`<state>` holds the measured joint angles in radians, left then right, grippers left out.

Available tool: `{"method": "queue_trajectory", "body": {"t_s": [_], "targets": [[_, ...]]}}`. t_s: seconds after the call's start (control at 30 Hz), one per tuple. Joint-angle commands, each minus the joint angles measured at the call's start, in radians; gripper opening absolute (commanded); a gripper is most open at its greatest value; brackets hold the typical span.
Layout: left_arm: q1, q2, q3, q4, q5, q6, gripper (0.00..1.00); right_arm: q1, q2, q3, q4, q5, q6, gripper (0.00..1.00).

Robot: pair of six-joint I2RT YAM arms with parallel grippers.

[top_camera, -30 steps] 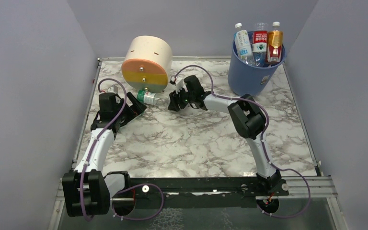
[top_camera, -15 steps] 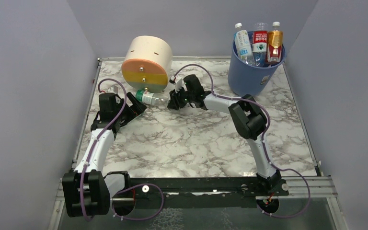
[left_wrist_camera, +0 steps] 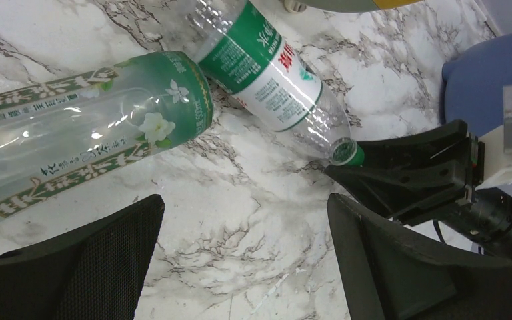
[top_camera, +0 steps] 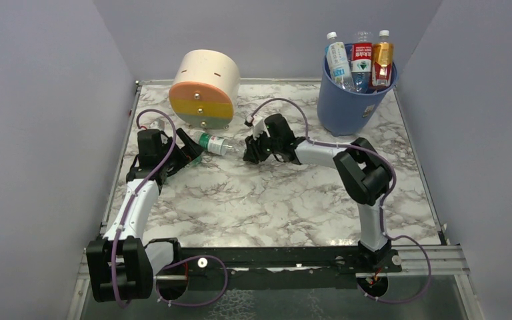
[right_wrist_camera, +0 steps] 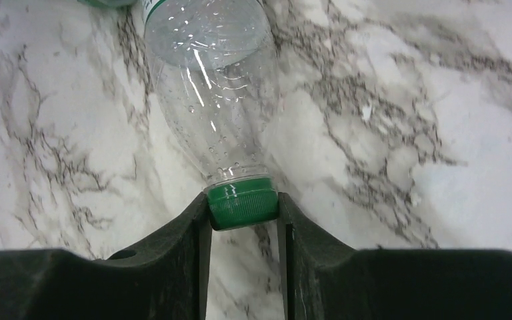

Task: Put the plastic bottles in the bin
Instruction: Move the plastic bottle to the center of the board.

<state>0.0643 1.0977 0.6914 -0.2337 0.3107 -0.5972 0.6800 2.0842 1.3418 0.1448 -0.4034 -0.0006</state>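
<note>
- The right jaws were closed on the green cap of the green-capped bottle [right_wrist_camera: 207,100], which lay on its side on the table [right_wrist_camera: 407,133].
- The left jaws stood wide open and empty, raised above a second bottle [left_wrist_camera: 93,140] with a pale green flowered label, which appeared to touch the first.
- The bin [top_camera: 347,103] stood at the far right corner, well apart from both, with three bottles [top_camera: 361,60] upright inside.
- The step in hand looked like picking up the capped bottle. Next it would need lifting clear, carrying over the bin's rim and releasing; held only by its cap, it might swing.
</note>
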Motion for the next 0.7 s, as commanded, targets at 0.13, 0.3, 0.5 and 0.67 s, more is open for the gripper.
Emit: {"method": "queue_trajectory", "body": {"t_s": [0.13, 0.3, 0.5, 0.67], "targets": [[0.006, -0.011, -0.009, 0.031, 0.034, 0.003, 0.99, 0.006, -0.236, -0.273, 0.06, 0.148, 0.006, 0.2], [0.006, -0.013, -0.028, 0.05, 0.047, -0.009, 0.99, 0.008, -0.353, -0.409, 0.056, 0.177, 0.117, 0.2], [0.006, -0.021, -0.03, 0.05, 0.055, -0.009, 0.99, 0.015, -0.472, -0.527, 0.009, 0.223, 0.188, 0.2], [0.006, -0.033, -0.038, 0.048, 0.057, -0.014, 0.99, 0.018, -0.554, -0.584, -0.067, 0.241, 0.241, 0.21]]}}
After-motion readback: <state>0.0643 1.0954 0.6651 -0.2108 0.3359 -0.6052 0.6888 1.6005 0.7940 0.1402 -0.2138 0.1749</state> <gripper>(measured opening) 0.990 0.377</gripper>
